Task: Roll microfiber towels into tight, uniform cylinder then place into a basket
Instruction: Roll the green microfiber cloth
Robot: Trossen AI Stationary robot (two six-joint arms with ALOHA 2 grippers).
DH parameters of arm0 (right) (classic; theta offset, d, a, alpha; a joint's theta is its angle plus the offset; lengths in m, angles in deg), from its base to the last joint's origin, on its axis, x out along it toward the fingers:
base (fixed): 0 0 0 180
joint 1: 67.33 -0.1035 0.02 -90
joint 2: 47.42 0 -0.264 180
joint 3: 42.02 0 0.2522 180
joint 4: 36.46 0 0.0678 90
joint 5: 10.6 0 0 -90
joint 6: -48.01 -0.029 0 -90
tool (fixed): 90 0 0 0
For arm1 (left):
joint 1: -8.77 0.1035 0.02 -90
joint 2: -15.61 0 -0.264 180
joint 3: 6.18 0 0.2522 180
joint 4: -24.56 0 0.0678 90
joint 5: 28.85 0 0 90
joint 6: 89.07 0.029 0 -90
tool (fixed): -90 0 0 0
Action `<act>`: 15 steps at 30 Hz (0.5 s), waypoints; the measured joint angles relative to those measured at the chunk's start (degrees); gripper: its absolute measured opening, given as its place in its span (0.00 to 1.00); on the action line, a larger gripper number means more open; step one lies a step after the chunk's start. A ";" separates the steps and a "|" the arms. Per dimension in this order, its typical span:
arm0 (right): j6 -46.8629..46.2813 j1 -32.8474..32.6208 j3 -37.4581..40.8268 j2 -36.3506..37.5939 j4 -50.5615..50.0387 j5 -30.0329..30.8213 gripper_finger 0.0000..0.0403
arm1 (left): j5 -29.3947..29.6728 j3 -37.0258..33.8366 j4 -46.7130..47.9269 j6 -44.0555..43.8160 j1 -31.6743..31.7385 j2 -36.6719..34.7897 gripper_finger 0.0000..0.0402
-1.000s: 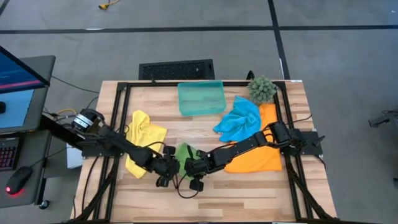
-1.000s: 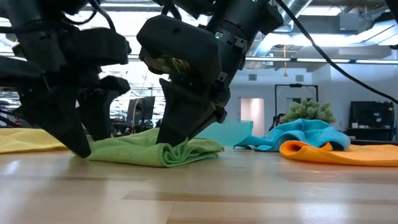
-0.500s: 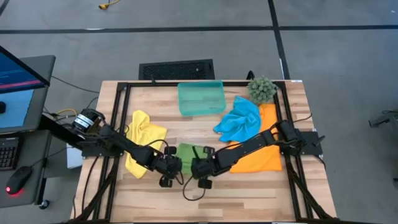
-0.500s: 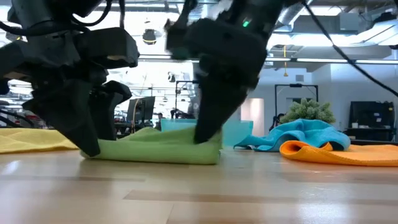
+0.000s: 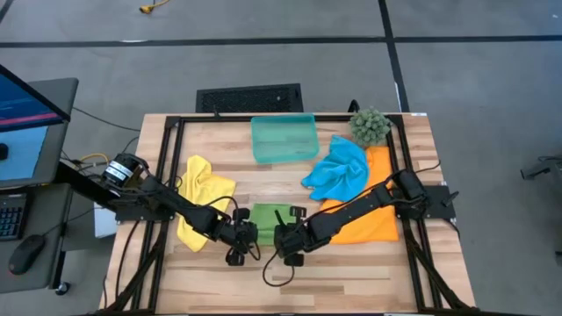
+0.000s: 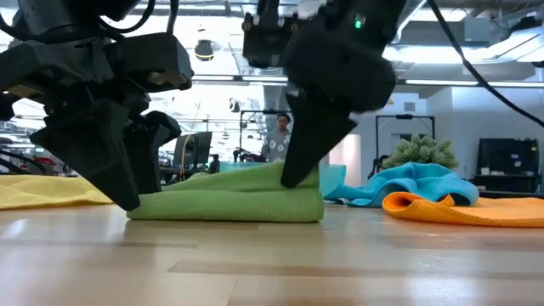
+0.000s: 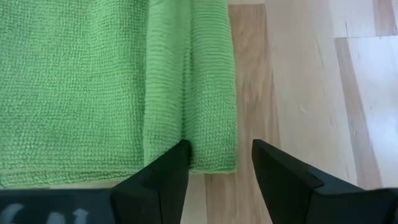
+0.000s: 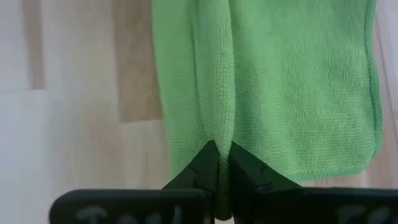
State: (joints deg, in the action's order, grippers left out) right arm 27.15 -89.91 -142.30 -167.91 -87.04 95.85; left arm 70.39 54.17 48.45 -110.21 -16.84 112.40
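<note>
The green towel [image 5: 266,218] lies on the table's near middle as a flat folded strip with a thicker rolled edge [image 7: 211,93]. My left gripper [image 7: 217,152] stands open at its left end, the fingers astride that edge. At the right end, my right gripper [image 8: 222,152] is shut on a ridge of the cloth. The yellow towel [image 5: 200,189] lies crumpled at the left. The blue towel [image 5: 338,168] rests on the orange one [image 5: 373,219] at the right. The teal basket [image 5: 284,139] sits at the far middle. My left gripper comes slanting down from above at the towel's left end [image 6: 140,204]. One fingertip [image 7: 177,155] sits in the crease beside the rolled edge, and the other [image 7: 264,155] stands over bare wood, apart from the cloth. My right gripper pinches a narrow raised ridge of the towel [image 8: 219,134] at its right end between its fingertips. The fingers slant down from above and lie along the ridge. The towel stays flat on the table, its top drawn up slightly at the fingers [image 6: 293,174].
A spiky green plant ball [image 5: 370,125] stands at the far right corner. Bare wood lies along the near edge in front of the green towel. A black frame runs round the table's sides. A person shows far off in the room behind.
My right gripper has moved toward the table's right edge and risen a little, turning as it went. The green towel's right end, bunched up a second ago, is now drawn out into an even folded strip, while its left end stays under my left gripper.
</note>
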 joint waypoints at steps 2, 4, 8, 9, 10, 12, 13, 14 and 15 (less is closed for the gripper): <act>0.34 0.39 0.28 0.00 -0.17 0.02 0.16 | 0.00 0.00 -0.08 0.00 0.00 0.00 0.42; 0.41 0.80 0.21 0.02 0.17 0.15 0.21 | 0.00 0.00 -0.08 0.00 0.00 0.00 0.42; 0.22 1.64 0.10 0.05 -0.59 1.08 0.34 | 0.00 0.00 -0.07 0.00 0.00 0.00 0.42; 0.12 1.92 -0.06 0.20 -1.65 1.01 0.37 | 0.00 0.00 -0.04 0.02 0.00 0.00 0.42; 0.08 2.09 -0.14 0.52 -3.06 1.03 0.39 | 0.00 0.00 -0.04 0.00 0.00 0.00 0.42; 0.00 2.17 -0.54 1.08 -4.89 1.96 0.43 | 0.02 0.00 -0.02 0.02 0.00 0.00 0.42; -0.02 2.17 -0.58 1.47 -5.56 2.60 0.44 | 0.02 0.00 -0.03 0.02 0.00 0.00 0.42; -0.03 2.02 -0.58 1.88 -6.70 3.63 0.45 | 0.02 0.00 -0.01 0.02 0.00 0.00 0.42; -0.03 1.71 -0.58 2.19 -7.36 4.61 0.46 | 0.02 0.00 0.02 0.02 0.00 0.00 0.42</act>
State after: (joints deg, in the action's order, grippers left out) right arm 27.13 -88.20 -142.87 -165.72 -94.40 100.45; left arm 70.41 54.17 48.47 -110.19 -16.84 112.40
